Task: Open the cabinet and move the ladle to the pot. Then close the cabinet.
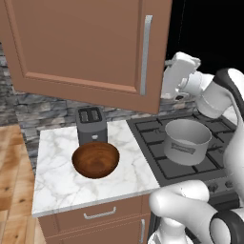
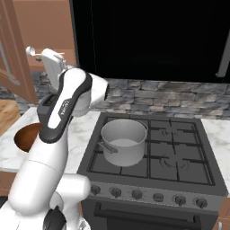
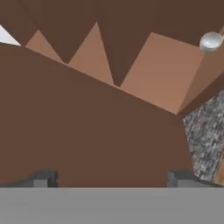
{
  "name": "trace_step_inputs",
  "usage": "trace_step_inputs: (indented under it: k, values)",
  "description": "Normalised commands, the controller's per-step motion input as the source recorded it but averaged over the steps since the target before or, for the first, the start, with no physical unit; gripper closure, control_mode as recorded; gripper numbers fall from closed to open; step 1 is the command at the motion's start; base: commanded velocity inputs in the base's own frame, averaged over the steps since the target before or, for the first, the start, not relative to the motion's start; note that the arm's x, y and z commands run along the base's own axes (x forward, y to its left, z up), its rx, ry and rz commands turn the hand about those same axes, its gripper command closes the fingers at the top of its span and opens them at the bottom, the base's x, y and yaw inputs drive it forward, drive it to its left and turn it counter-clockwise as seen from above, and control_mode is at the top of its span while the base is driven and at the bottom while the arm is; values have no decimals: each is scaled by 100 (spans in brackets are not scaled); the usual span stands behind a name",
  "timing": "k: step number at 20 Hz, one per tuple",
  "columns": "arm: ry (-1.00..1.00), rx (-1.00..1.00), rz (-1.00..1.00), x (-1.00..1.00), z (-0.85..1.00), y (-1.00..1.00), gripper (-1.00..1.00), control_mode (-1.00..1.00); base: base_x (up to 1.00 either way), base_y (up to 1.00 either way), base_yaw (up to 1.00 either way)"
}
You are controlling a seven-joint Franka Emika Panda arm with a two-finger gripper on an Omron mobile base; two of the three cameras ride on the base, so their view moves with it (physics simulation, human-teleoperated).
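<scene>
So the cabinet [image 1: 86, 47] door is swung out toward the camera in the left base view, big reddish panel with the silver bar handle [image 1: 146, 55] running down its right side. The hand sits just past the door's right edge, up at cabinet height, behind the door from this angle, so you can't see the fingers there.

The right base view gives the other side: the arm reaches up and left, and the gripper [image 2: 38, 54] is tucked at the cabinet opening. There's a small round silver thing [image 2: 30, 50] right by the hand there, which looks like the ladle's bowl, but it's too tiny to be sure.

The hand view is where you get the fingers: both dark fingertips [image 3: 41, 179] stand far apart at the bottom, wide open, nothing between them. In front is brown cabinet wood at odd angles, a strip of grey stone wall [image 3: 205, 131] on the right, and a shiny rounded silver bit [image 3: 211, 41] in the top right corner, well away from the fingers. Can't tell if it's touching the wood.

The pot [image 1: 187, 141] sits on the front left burner of the stove [image 2: 179, 152], lidless; both base views show it. The left view also has the wooden bowl [image 1: 95, 159] on the marble counter [image 1: 57, 181] with a toaster [image 1: 90, 125] just behind it, and in the right view the arm covers most of the bowl.
</scene>
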Motion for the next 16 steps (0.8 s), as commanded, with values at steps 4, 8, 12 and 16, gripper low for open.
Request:
trace_step_inputs:
  k: [4,8,12,16]
  values:
    - [1,0,18,-35,-3,92,-100,-100,0,0,0]
    - [-1,-2,17,-84,-2,96,-100,-100,0,0,0]
    - [-1,-3,17,-88,0,98,-100,-100,0,0,0]
    - [-3,-5,16,-77,0,100,-100,-100,0,0,0]
